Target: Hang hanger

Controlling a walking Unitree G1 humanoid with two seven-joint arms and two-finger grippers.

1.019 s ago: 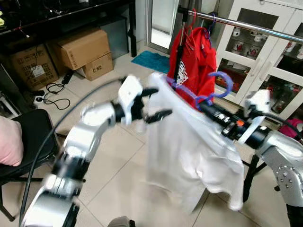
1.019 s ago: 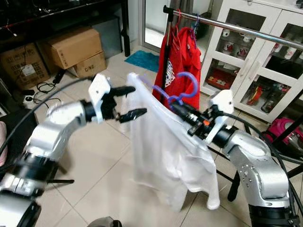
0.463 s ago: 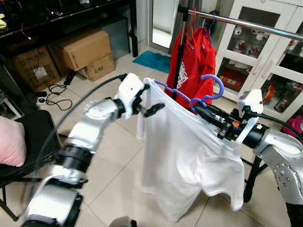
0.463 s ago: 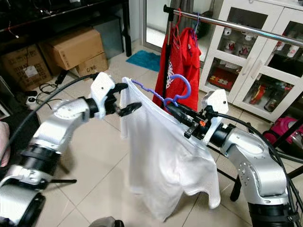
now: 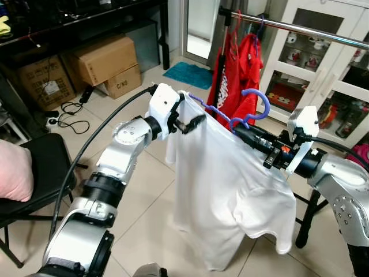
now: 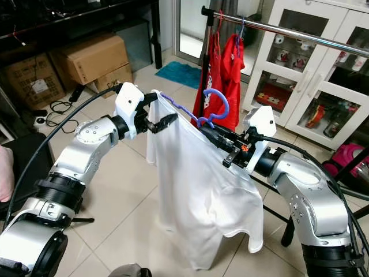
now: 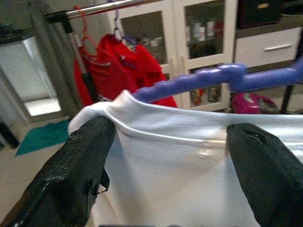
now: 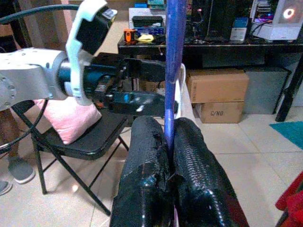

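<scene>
Right gripper (image 6: 222, 137) clenched on purple hanger (image 6: 214, 107), hook free for rail (image 6: 300, 33); left gripper (image 6: 160, 109) spread, steadying white shirt (image 6: 202, 190) shoulder.

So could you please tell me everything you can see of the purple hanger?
The hanger looks like bumpy purple plastic, with a curled hook on top and thin sloping arms. A white shirt is draped over it and hangs down freely. The right gripper is shut on it just below the hook, holding it in the air, hook upward, short of the rail. The left gripper has its jaws open astride the shirt's shoulder at the hanger's far end.
</scene>
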